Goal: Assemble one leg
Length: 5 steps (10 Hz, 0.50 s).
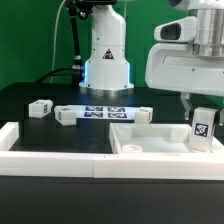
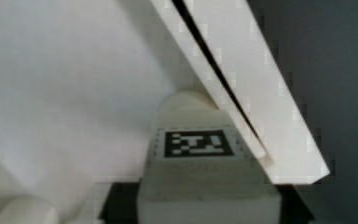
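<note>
Open black table [image 1: 50, 130] at the exterior view's left, marker board [image 1: 100, 113] lying flat mid-table, white panel rim [image 1: 140, 127] raised hard beside the gripped leg [image 1: 203, 126], robot base [image 1: 107, 60] blocking behind

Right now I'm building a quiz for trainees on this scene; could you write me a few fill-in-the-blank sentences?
1. The small tagged leg beside the white panel is held by the ____.
2. That leg stands at the panel's side on the exterior view's ____.
3. A second leg lies on the black table, to the exterior view's ____ of the marker board.
Missing words: gripper; right; left.
</note>
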Available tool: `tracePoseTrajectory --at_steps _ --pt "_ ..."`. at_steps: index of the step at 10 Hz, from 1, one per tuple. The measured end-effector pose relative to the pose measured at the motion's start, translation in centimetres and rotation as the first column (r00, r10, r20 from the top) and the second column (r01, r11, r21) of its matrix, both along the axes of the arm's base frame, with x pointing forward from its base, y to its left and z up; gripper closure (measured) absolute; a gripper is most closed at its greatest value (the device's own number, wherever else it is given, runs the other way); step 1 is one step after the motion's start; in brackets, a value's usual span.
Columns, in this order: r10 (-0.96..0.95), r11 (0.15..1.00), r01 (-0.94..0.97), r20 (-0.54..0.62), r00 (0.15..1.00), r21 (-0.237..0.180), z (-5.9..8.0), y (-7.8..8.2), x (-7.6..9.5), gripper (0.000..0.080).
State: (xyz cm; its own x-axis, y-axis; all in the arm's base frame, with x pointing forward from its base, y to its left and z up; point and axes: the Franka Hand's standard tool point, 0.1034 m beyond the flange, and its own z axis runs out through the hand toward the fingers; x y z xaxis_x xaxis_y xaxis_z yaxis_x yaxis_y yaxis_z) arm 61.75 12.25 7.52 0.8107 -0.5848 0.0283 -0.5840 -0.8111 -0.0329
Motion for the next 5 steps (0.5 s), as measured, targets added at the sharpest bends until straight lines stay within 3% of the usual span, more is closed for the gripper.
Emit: tracePoseTrajectory --at_steps 3,5 --pt "-0.334 0.942 0.332 0.035 0.942 0.044 -0.02 0.01 0.2 0.0508" --pt "-0.447 0.893 0.445 0.024 0.894 0.058 -0.02 -0.02 0.24 0.0508"
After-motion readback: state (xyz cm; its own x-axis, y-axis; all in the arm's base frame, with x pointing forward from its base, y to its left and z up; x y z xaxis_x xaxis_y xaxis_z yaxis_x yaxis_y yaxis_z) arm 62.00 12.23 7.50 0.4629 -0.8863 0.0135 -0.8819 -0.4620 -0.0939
